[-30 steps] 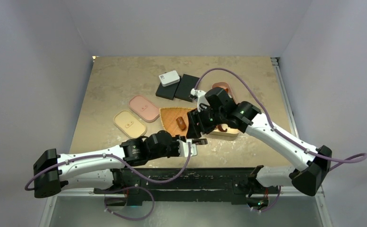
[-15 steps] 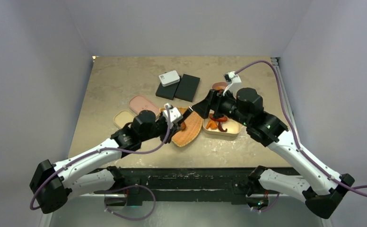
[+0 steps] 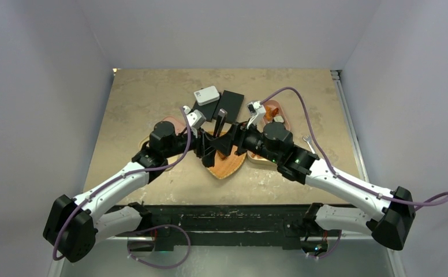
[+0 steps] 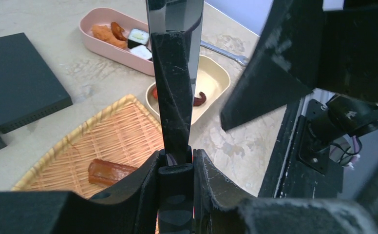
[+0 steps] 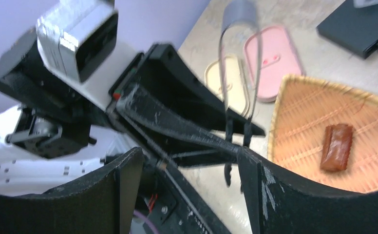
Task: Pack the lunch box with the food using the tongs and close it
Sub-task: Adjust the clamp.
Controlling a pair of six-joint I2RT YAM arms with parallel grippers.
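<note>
The tongs (image 3: 220,120) stand upright over the wicker tray (image 3: 228,166), hinge end up. My left gripper (image 3: 210,144) is shut on them near their black ends (image 4: 173,83). My right gripper (image 3: 234,142) faces it from the right, open (image 5: 189,156), with the tongs (image 5: 239,73) just ahead of its fingers and not touched. One brown piece of food (image 4: 110,171) lies on the tray. The pink lunch box (image 4: 113,43) holds orange and dark-and-white pieces. The cream lunch box (image 4: 212,82) holds red sausage-like pieces.
A pink lid (image 5: 276,57) and a cream lid (image 5: 232,80) lie left of the tray, partly under my left arm. Two black boxes (image 3: 231,101) and a white device (image 3: 206,95) sit behind. A small silver tool (image 3: 309,141) lies right of the cream box.
Both arms swung in over the tray's middle. The left gripper came up from the front edge with the tongs and now holds them upright. The right gripper turned to face it.
</note>
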